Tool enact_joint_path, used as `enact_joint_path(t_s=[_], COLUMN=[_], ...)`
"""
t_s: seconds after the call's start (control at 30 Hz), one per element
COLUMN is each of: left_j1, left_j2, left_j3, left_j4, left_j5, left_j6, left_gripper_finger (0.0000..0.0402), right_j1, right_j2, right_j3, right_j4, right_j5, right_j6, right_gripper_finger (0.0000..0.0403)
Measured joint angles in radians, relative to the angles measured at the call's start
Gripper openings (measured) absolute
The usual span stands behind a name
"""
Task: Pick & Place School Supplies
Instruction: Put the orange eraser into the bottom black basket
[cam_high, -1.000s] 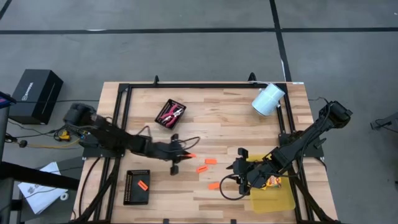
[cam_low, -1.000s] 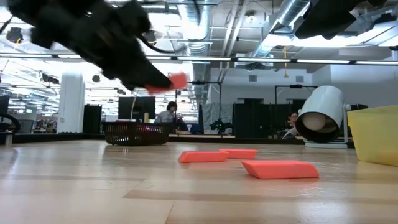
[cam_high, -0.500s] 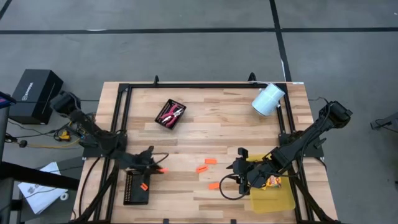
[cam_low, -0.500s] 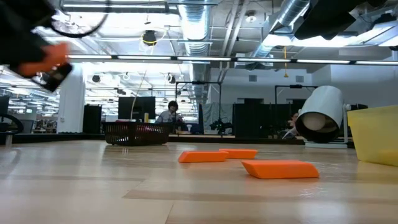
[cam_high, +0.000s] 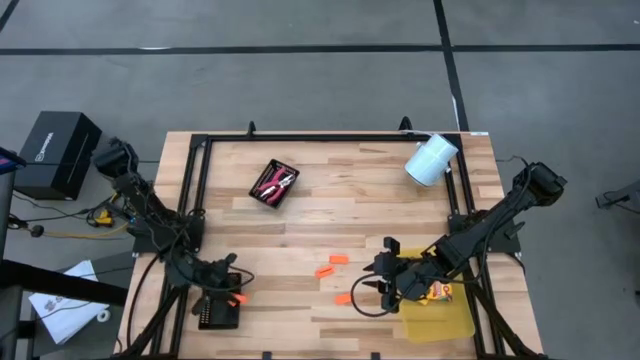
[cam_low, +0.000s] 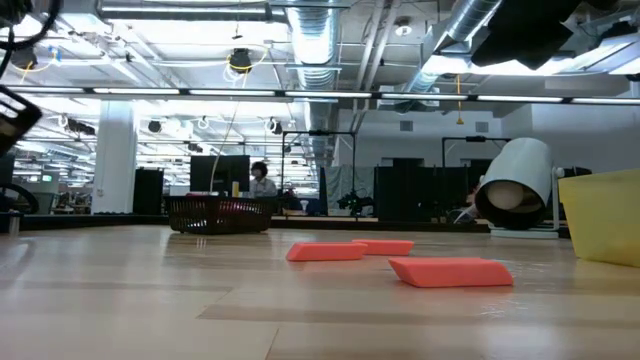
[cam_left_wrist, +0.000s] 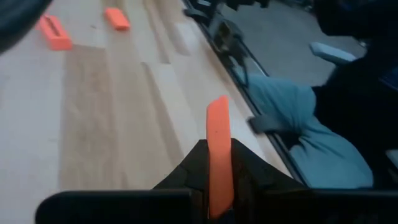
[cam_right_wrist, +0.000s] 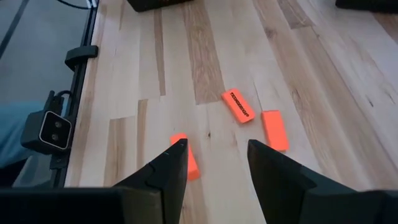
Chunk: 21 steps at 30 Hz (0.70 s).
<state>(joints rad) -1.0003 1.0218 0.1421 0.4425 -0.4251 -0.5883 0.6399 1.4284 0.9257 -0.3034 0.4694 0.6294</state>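
Observation:
My left gripper (cam_high: 230, 292) hovers over the black mesh tray (cam_high: 209, 318) at the table's near left, shut on a small orange piece (cam_left_wrist: 217, 149). Three more orange pieces (cam_high: 323, 271) (cam_high: 338, 260) (cam_high: 343, 298) lie flat on the wood mid-table. My right gripper (cam_right_wrist: 214, 158) is open just right of the nearest of them (cam_right_wrist: 185, 163) and touches nothing. A second black tray (cam_high: 275, 185) farther back holds red-handled scissors. A yellow crayon box (cam_high: 437, 293) lies in the yellow bin (cam_high: 445, 320). My left gripper pinches the orange piece between its two fingers, which are on the piece's lower end (cam_left_wrist: 217, 186). The piece stands on edge, and its free end (cam_left_wrist: 218, 109) sticks out past the fingertips. It is lifted clear of the table.
A white lamp (cam_high: 432, 160) lies at the far right corner. The translucent yellow bin sits at the near right under my right arm. A black frame (cam_high: 300, 138) rims the table. Bare wood lies between the two trays. People and desks show in the room behind.
My left gripper has carried the orange piece from mid-table toward the table's left and near edges and now stands over the near-left black tray. It has stayed shut on the piece. The right arm and the three loose orange pieces have kept still.

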Motion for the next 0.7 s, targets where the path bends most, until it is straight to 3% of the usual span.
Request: enact_joint_path(t_s=[0.17,0.37,0.57,0.7], left_j1=[-0.071,-0.163,-0.205,-0.205], left_j2=[0.000,0.000,0.000,0.000], left_j3=[0.000,0.000,0.000,0.000], left_j4=[-0.012,-0.162,-0.215,-0.222], left_j5=[0.006,0.023,0.038,0.058], left_j6=[-0.022,-0.151,-0.181,-0.188], left_gripper_finger=[0.0025,0.0025,0.0027,0.0062], right_j1=[-0.008,-0.015,-0.015,-0.015], right_j2=[0.000,0.000,0.000,0.000], right_j3=[0.000,0.000,0.000,0.000], right_j4=[0.005,0.008,0.062,0.110], right_j5=[0.000,0.003,0.002,0.003], right_j6=[0.038,0.125,0.131,0.131], right_gripper_finger=[0.0159,0.0159,0.0159,0.0159])
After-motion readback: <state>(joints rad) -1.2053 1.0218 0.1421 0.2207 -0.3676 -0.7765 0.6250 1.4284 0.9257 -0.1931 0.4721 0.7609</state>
